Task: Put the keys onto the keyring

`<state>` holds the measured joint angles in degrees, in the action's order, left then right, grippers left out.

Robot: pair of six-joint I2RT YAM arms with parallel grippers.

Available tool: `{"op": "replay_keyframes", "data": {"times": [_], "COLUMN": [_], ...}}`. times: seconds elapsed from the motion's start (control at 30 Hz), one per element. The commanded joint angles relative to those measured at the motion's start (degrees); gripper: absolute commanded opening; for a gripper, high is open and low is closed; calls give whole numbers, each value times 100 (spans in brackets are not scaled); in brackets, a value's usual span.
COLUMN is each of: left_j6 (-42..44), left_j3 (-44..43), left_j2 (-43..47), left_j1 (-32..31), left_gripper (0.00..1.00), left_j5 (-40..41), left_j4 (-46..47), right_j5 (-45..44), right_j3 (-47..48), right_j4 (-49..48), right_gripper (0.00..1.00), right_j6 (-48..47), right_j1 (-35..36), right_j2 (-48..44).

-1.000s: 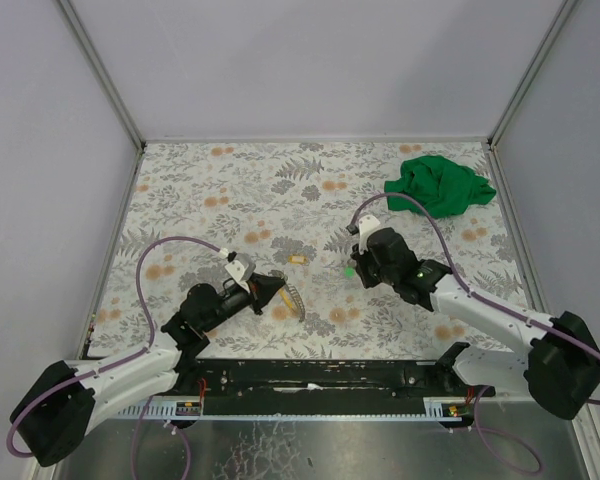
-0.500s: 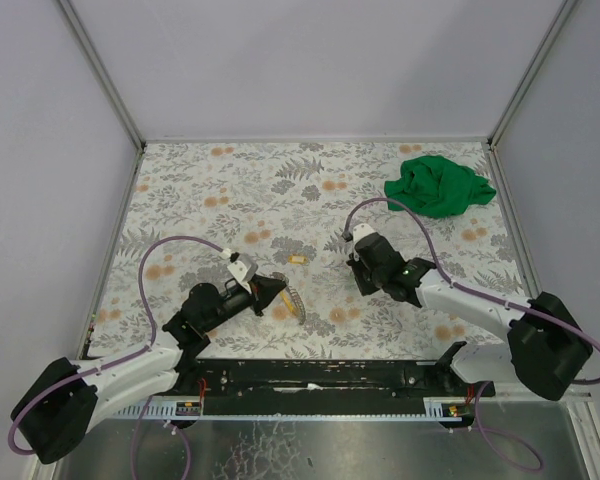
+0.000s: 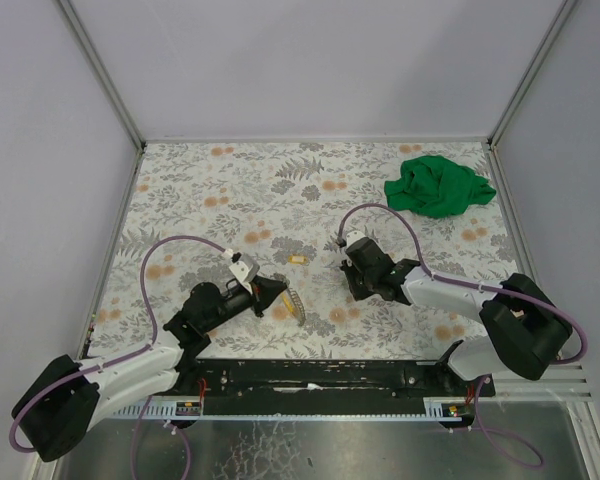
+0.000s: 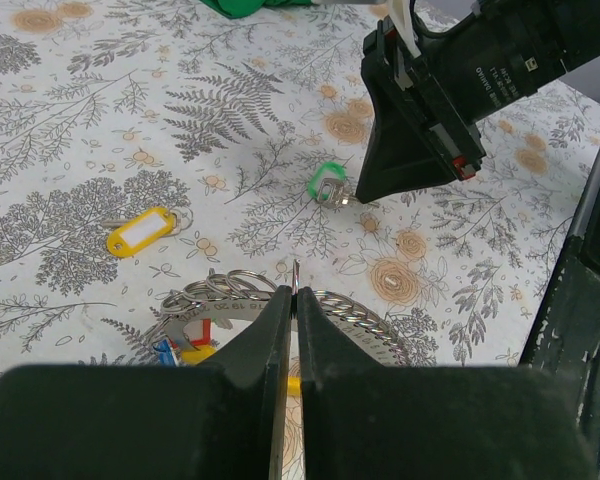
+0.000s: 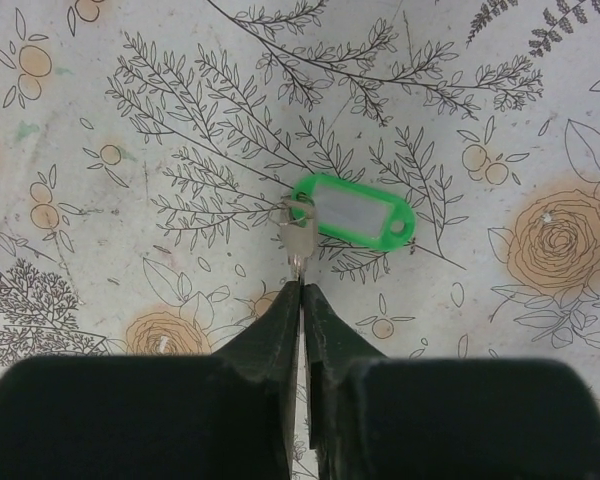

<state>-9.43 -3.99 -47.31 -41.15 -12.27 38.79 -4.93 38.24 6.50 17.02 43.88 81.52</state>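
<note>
Right wrist view: my right gripper [image 5: 300, 288] stands all but closed over the floral tabletop [image 5: 130, 150], its tips at the blade of the green-tagged key [image 5: 350, 215]; whether it pinches, I cannot tell. My left gripper [image 4: 293, 295], jaws together, clamps the keyring [image 4: 225, 288] near the table's near edge; the yellow-tagged key [image 4: 140, 231] lies just beyond.

Robotics lab cell, plain grey panel walls [image 3: 310, 70], aluminium frame posts [image 3: 100, 70], two arms [image 3: 130, 372] bolted to table [image 3: 230, 180]
</note>
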Motion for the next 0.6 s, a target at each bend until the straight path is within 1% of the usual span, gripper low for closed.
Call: {"op": "replay_keyframes", "data": {"times": [0.0, 0.17, 0.23, 0.3, 0.43, 0.57], "left_j6": [-15, -15, -9, -6, -6, -6], "left_j3": [-159, -168, -170, -179, -206, -216], "left_j2": [-55, -77, -77, -99, -151, -146], "left_j1": [26, 27, 27, 25, 24, 27], "left_gripper": [0, 0, 0, 0, 0, 0], "left_j5": [-111, -117, -135, -164, -221, -238], "left_j4": [323, 328, 331, 329, 323, 308], "right_j5": [-60, -321, -360, -220, 173, 368], "right_j3": [-23, -17, 11, 53, 283, 439], "right_j4": [-205, -35, 37, 37, -35, -262], "right_gripper": [13, 24, 26, 29, 30, 28], "right_j6": [220, 178, -51, -373, -856, -1002], "right_j1": [-63, -90, -91, -90, -92, -92], "right_j2": [10, -313, -466, -549, -414, -154]}}
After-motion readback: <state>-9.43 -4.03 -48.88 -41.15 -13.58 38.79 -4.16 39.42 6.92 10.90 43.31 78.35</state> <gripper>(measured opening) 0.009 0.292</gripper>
